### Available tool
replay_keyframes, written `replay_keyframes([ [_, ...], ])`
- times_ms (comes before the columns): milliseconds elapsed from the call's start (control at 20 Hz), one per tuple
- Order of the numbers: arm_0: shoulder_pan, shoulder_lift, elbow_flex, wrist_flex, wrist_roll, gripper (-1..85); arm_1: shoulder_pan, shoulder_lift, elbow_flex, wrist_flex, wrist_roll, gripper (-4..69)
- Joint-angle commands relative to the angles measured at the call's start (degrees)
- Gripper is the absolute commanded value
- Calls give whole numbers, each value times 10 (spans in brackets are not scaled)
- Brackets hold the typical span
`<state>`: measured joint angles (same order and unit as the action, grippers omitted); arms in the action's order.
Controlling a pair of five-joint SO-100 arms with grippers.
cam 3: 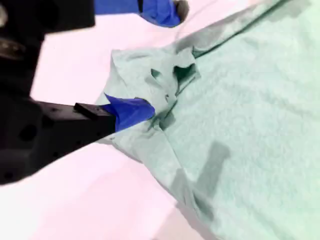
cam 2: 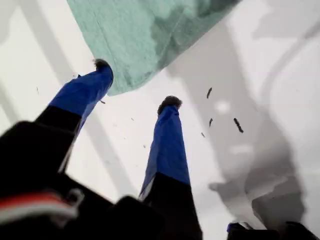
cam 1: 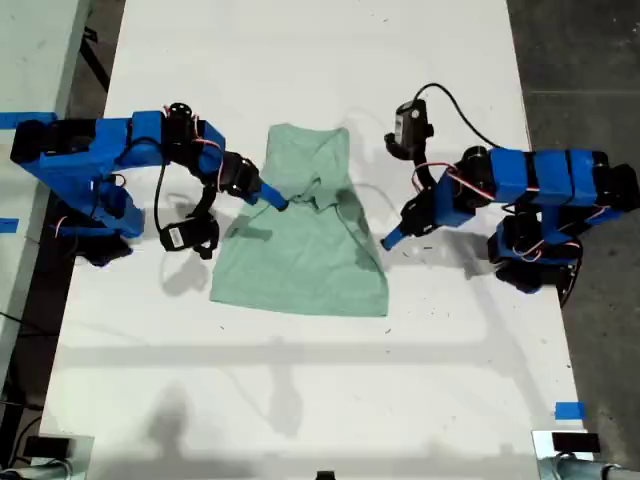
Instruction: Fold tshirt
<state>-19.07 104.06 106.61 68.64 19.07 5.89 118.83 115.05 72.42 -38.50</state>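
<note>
The pale mint-green tshirt (cam 1: 300, 262) lies on the white table (cam 1: 300, 400), its upper part folded narrow and bunched near the middle. My second gripper (cam 1: 277, 200) reaches in from the exterior view's left onto that bunch. In the second wrist view one blue finger (cam 3: 132, 111) is tucked into the crumpled cloth (cam 3: 250, 110) and the other finger (cam 3: 162, 10) stands well apart above bare table, so my second gripper (cam 3: 162, 59) is open. My first gripper (cam 1: 388, 241) sits at the shirt's edge on the exterior view's right. It is open (cam 2: 136, 84), its fingertips in the air near the tshirt's corner (cam 2: 150, 30).
Blue tape marks (cam 1: 568, 410) sit near the table's edges. Dark floor (cam 1: 580, 60) borders the table on the exterior view's right. Both arm bases (cam 1: 80, 190) (cam 1: 545, 235) stand at the table's sides with cables (cam 1: 450, 100) looping nearby. Small dark specks (cam 2: 237, 125) dot the table.
</note>
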Motion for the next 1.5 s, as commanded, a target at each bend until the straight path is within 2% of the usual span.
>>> replay_keyframes([
  [0,38,89,93,-52,-50,253,-38,-14,3,-41,43,238],
  [300,95,106,178,-102,-115,251,-106,-108,136,-234,138,236],
  [500,104,100,173,-108,-118,251,-124,-180,139,-304,163,229],
  [750,112,101,172,-106,-123,250,-125,-192,144,-327,165,191],
  [800,112,101,172,-106,-124,250,-125,-193,145,-330,166,167],
  [950,114,101,173,-108,-127,250,-121,-210,148,-345,166,32],
  [1050,116,100,174,-109,-128,250,-129,-229,148,-362,172,-11],
  [1300,121,100,174,-110,-134,249,-149,-221,149,-373,172,-11],
  [1450,122,100,173,-112,-135,248,-150,-152,152,-312,167,-10],
])
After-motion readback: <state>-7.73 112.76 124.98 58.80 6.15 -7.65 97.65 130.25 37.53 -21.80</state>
